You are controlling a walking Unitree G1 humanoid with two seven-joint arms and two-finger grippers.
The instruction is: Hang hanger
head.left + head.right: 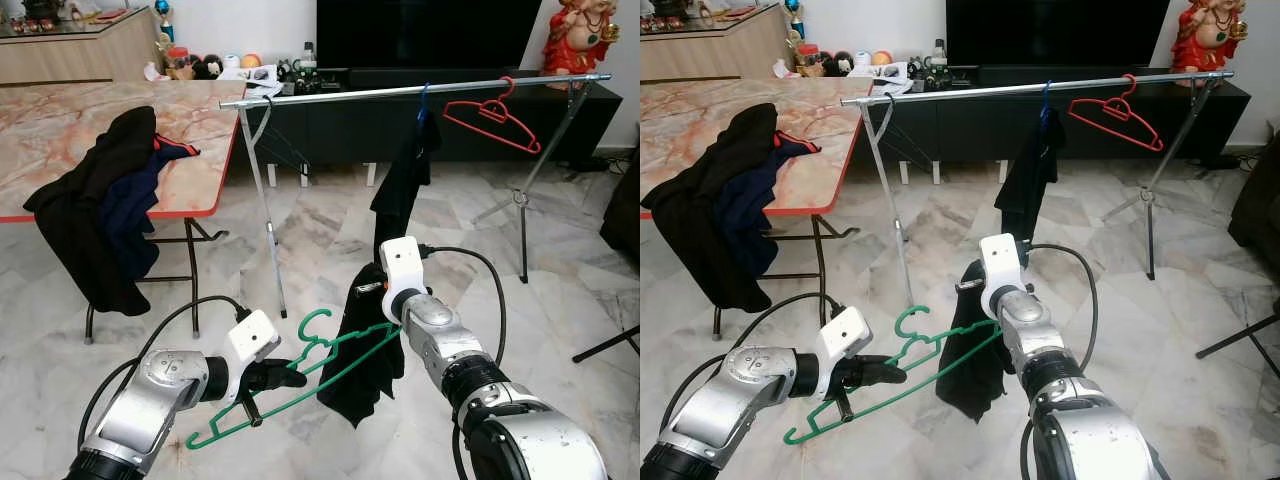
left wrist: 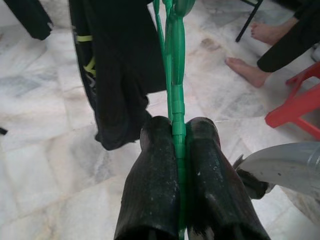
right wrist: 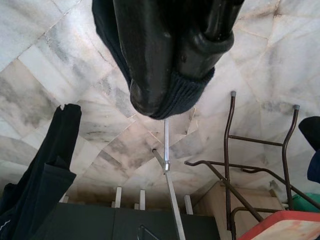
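Observation:
My left gripper [image 1: 287,377] is low in front of me, shut on the upper bar of a green hanger [image 1: 322,358]; the left wrist view shows its fingers [image 2: 152,170] pinching the green plastic. The hanger's far end is in front of a black garment [image 1: 362,375] that hangs from my right gripper [image 3: 172,82], which is shut on its dark ribbed edge. Beyond them a silver clothes rail [image 1: 330,97] spans the room. On it hang a red hanger [image 1: 492,118] and a black garment on a blue hanger [image 1: 404,180].
A marble-top table [image 1: 70,130] on the left has dark clothes [image 1: 100,215] draped over its edge. A black TV console [image 1: 330,125] stands behind the rail. A person's bare feet [image 2: 247,70] and a red stool [image 2: 295,107] are on the marble floor nearby.

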